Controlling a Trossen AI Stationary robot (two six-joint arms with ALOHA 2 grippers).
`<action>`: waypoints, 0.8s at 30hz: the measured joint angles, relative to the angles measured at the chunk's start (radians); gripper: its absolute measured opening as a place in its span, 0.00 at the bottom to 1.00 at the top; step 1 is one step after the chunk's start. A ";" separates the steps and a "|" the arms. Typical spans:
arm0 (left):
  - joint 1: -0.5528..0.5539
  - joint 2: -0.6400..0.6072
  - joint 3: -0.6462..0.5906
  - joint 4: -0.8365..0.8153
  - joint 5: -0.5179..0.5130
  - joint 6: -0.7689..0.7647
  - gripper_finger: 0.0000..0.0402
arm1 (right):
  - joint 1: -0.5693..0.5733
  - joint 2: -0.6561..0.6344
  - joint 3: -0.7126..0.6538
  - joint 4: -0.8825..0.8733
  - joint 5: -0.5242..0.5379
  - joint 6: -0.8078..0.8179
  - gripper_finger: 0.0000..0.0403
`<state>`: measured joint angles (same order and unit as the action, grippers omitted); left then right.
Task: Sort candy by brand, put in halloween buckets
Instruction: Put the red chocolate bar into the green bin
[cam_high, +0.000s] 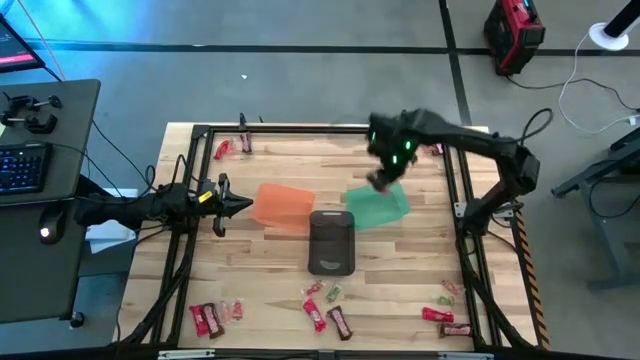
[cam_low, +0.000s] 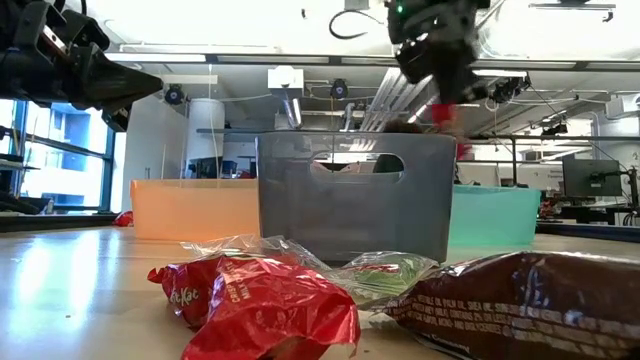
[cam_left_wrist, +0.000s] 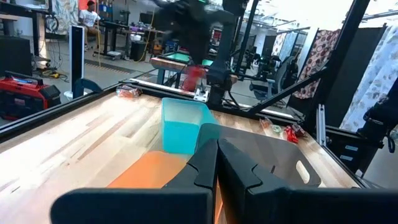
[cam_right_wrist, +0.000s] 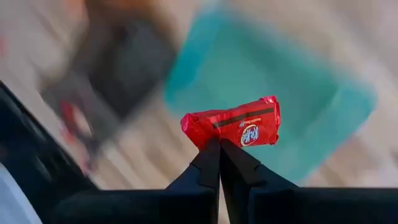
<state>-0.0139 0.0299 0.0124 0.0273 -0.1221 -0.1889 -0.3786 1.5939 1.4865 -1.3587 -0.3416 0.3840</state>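
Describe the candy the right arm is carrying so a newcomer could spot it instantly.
Start at the three buckets mid-table and find the green bucket, nearest the right arm. Above it hangs the right gripper, jaws shut on a red KitKat. It is the only candy off the table; the others lie on the wood.

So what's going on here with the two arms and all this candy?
The right hand is shut on a red KitKat, held in the air above the green bucket. The left hand is shut and empty, waiting beside the orange bucket. The grey bucket sits in front of both, and loose candy lies along the table's near edge.
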 joint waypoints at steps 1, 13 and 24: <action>0.000 0.000 0.000 0.000 0.000 0.000 0.00 | 0.036 0.003 -0.007 -0.022 0.015 0.001 0.00; 0.000 0.000 0.000 0.000 0.000 0.000 0.00 | 0.102 0.009 -0.259 0.183 0.203 0.261 0.00; 0.000 0.000 0.000 0.000 0.000 0.000 0.00 | 0.125 0.004 -0.245 0.190 0.264 0.209 0.15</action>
<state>-0.0139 0.0299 0.0124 0.0277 -0.1221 -0.1888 -0.2535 1.5982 1.2419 -1.1689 -0.0779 0.5933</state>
